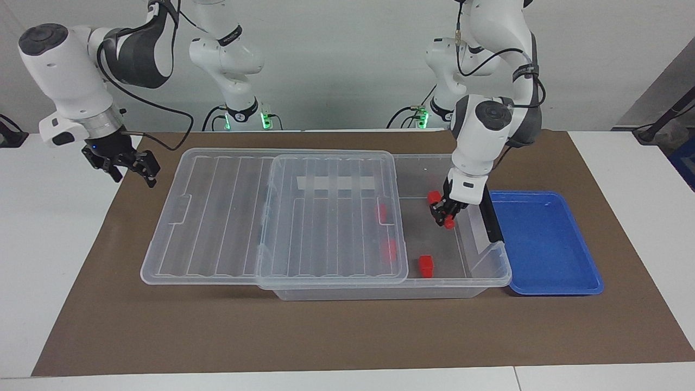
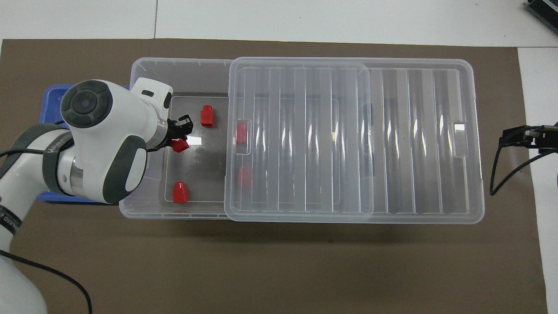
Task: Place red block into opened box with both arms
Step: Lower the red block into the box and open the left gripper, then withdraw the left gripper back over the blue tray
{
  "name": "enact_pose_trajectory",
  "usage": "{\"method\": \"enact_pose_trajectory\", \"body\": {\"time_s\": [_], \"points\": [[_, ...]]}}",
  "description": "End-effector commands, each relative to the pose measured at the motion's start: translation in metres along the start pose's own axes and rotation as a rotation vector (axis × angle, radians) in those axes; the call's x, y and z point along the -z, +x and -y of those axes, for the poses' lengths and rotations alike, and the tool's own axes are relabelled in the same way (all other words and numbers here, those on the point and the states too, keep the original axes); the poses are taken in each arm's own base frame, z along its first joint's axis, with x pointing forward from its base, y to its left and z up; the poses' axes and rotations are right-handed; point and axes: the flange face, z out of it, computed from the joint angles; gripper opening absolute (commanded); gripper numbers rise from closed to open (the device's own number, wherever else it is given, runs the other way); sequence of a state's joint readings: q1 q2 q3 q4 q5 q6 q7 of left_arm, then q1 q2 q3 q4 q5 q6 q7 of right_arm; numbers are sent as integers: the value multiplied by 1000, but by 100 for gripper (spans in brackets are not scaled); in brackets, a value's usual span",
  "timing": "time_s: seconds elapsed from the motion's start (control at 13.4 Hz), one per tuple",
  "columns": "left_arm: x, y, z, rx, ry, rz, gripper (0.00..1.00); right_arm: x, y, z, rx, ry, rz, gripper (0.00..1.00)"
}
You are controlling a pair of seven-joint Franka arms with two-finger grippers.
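The clear box [image 1: 491,270] [image 2: 144,208] lies on the brown mat, its ribbed lid [image 1: 271,217] [image 2: 348,139] slid toward the right arm's end, so the other end is uncovered. My left gripper [image 1: 444,216] [image 2: 179,138] is down inside that uncovered end, shut on a red block [image 1: 449,222] [image 2: 179,145] held just over the box floor. Two more red blocks [image 1: 426,266] [image 2: 206,117] lie on the bare floor; others [image 2: 241,132] show through the lid. My right gripper [image 1: 127,163] [image 2: 516,135] waits open above the mat's edge beside the lid, holding nothing.
A shallow blue tray [image 1: 543,244] [image 2: 50,104] sits against the box at the left arm's end, by the box's black handle [image 1: 491,222]. The left arm's elbow covers much of the tray in the overhead view. A brown mat [image 1: 347,331] covers the white table.
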State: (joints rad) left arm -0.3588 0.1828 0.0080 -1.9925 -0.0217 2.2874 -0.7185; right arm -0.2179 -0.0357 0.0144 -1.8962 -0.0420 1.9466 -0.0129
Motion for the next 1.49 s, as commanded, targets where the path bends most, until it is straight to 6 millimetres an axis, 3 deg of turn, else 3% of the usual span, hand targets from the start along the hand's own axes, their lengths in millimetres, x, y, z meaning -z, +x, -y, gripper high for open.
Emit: {"method": "enact_pose_trajectory", "body": {"time_s": [0.0, 0.15, 0.3, 0.67, 0.82, 0.97, 1.05, 1.12, 1.34, 1.42], "points": [[-11, -10, -1, -29, -4, -27, 0, -6, -13, -16, 30, 4, -10, 78], [-27, -11, -1, -31, 2, -22, 0, -11, -15, -20, 23, 4, -3, 50], [-48, -17, -8, -47, 6, -17, 0, -13, -13, -21, 20, 4, -23, 0], [-73, -26, -2, -66, 15, -25, 0, -23, -11, -24, -1, 20, -25, 0], [-74, -27, -1, -71, 19, -27, 0, -27, -7, -21, 3, 20, -38, 0], [-74, -27, -1, -72, 20, -27, 15, -30, -5, -17, 8, 21, -38, 0], [-74, -26, -1, -72, 19, -29, 45, -32, -5, -16, 8, 22, -34, 0], [-73, -24, 0, -69, 18, -30, 83, -34, -5, -16, 9, 22, -31, 0], [-68, -18, 1, -57, 20, -29, 85, -35, -4, -9, 17, 23, -28, 0], [-57, -11, -2, -46, 25, -26, 85, -37, -5, -5, 16, 24, -25, 0]]}}
